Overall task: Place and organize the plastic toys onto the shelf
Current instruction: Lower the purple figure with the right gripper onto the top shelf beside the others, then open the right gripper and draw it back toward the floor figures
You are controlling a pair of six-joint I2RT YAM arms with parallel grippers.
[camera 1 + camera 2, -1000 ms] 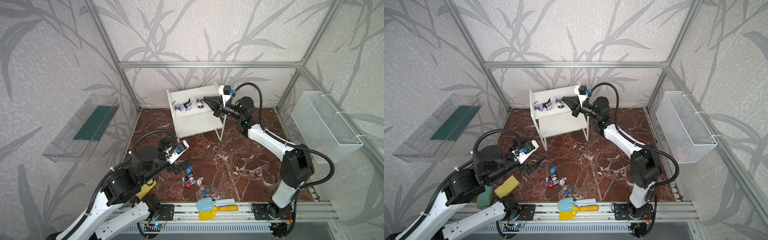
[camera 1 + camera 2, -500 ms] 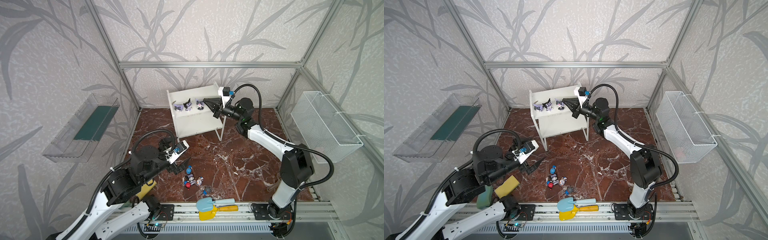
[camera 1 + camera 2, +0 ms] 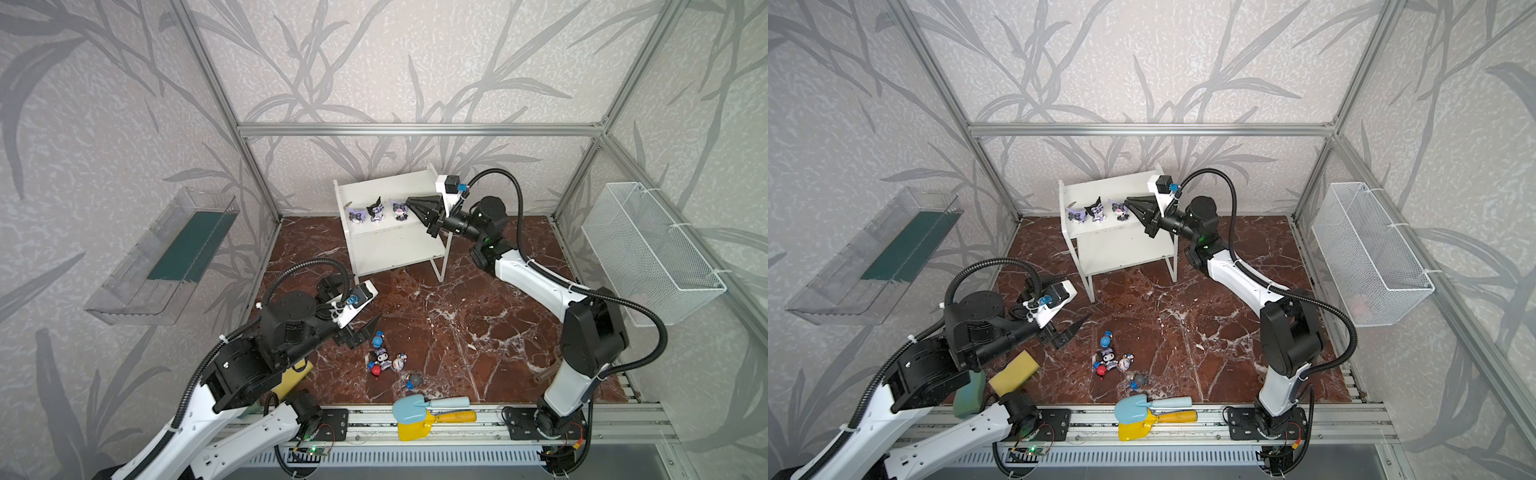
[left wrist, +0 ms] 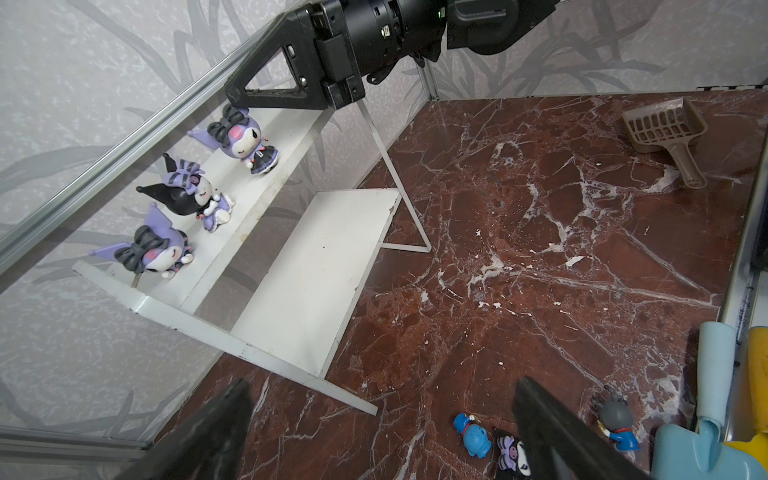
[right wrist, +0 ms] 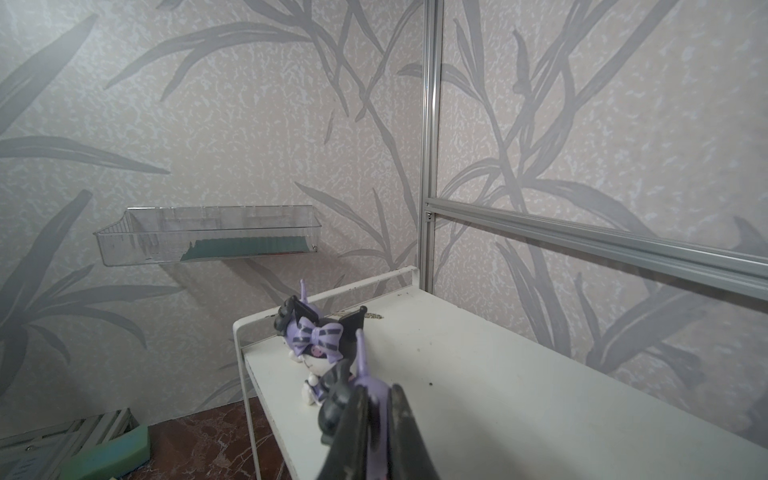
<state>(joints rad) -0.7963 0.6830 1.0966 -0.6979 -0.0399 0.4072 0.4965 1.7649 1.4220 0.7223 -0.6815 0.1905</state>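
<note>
At the back of the marbled surface [image 3: 478, 316], the white two-tier shelf [image 3: 390, 249] stands on thin legs. Along the front edge of its upper board, a row runs from left to right in both top views: the outer purple figurine [image 3: 357, 215], the middle purple figurine [image 3: 376, 210] and the inner purple figurine [image 3: 399, 210].

Right tool [image 3: 409, 203]: it reaches in roughly level over the upper board from the shelf's right side panel, with its tip at the inner purple figurine. The jaws stand almost closed. In the right wrist view a purple part of that figurine shows in the narrow slot between the two fingers [image 5: 357, 432]. The tool therefore appears to pinch the figurine, though the close-range blur leaves contact uncertain.

Left tool [image 3: 365, 332]: it is held high above the front left part of the surface. The jaws are spread fully wide and grip nothing.

Toys not yet on the shelf lie near the left tool's tips:
- the blue figurine [image 3: 377, 340];
- the black-and-purple figurine [image 3: 383, 357], red figurine [image 3: 375, 370] and white figurine [image 3: 399, 362], packed close together;
- the grey figurine [image 3: 413, 380], slightly apart, toward the front rail.

On the front rail, the blue toy shovel [image 3: 411, 407] overlaps the yellow toy shovel [image 3: 415, 428]. The yellow sponge [image 3: 1013, 370] lies beneath the left arm.
</note>
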